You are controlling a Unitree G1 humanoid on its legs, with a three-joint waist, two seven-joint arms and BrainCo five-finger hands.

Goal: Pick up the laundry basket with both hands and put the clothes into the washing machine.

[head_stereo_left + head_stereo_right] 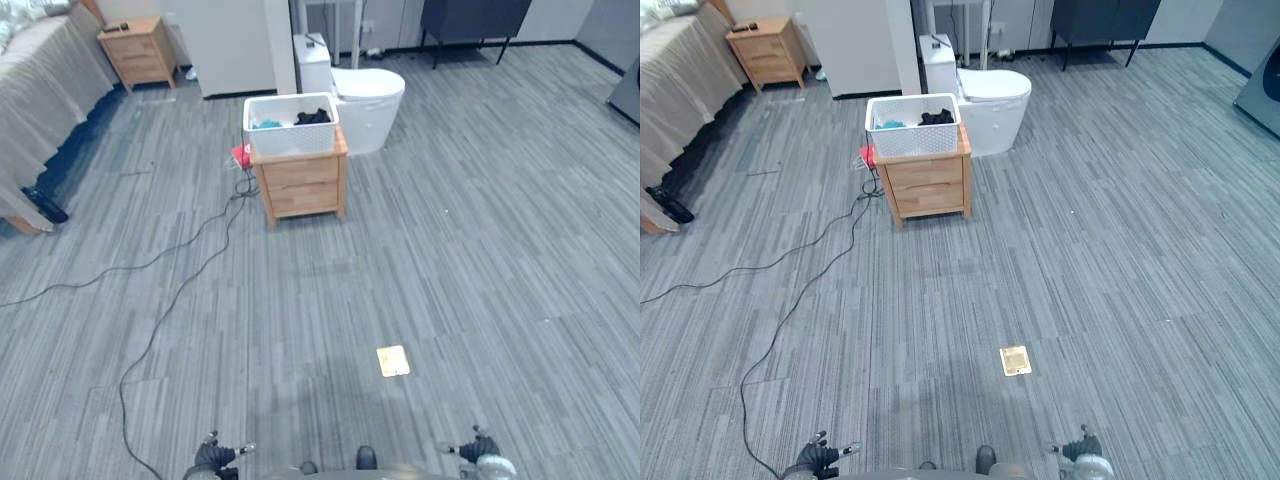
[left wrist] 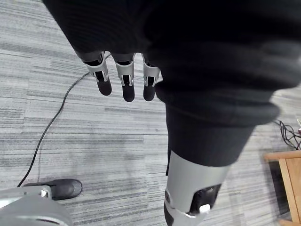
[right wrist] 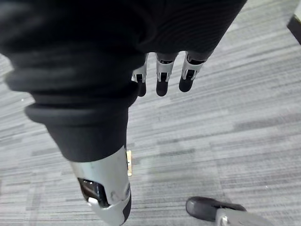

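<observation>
The white laundry basket (image 1: pixel 290 128) stands on a small wooden nightstand (image 1: pixel 300 185) far ahead across the room, with teal and black clothes (image 1: pixel 313 117) inside it. Both hands hang low at my sides, far from the basket. In the left wrist view the left hand (image 2: pixel 123 80) points its straight fingers down over the grey floor and holds nothing. The right hand (image 3: pixel 162 75) hangs the same way in its own wrist view, fingers straight and empty.
A white toilet-shaped fixture (image 1: pixel 367 100) stands just right of the nightstand. A bed (image 1: pixel 40 100) and a second nightstand (image 1: pixel 140 50) are at the left. A dark cabinet (image 1: pixel 475 20) is at the back, a grey appliance (image 1: pixel 628 92) at the right edge. A small floor plate (image 1: pixel 393 361) lies ahead.
</observation>
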